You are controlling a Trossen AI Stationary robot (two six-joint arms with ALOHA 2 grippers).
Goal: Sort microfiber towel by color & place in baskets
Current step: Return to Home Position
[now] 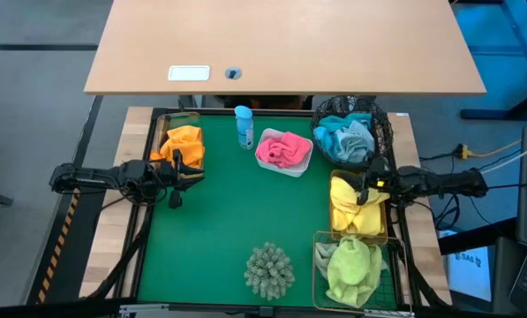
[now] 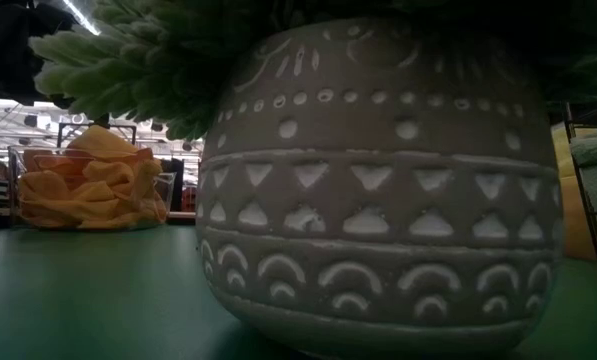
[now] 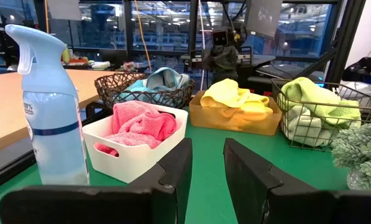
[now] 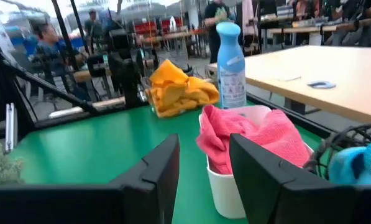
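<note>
A: Left gripper?
B: Parted, empty, parked beside the orange towels in the clear tub.
A: Further right?
B: Pink towels in the white tub, teal towels in the black basket, yellow towels and green towels in gold baskets. Right gripper parted, empty; probably nothing left to sort.

Spray bottle, pink towels in white tub, left hand fingers parted

Pink towels, white tub, green table
</note>
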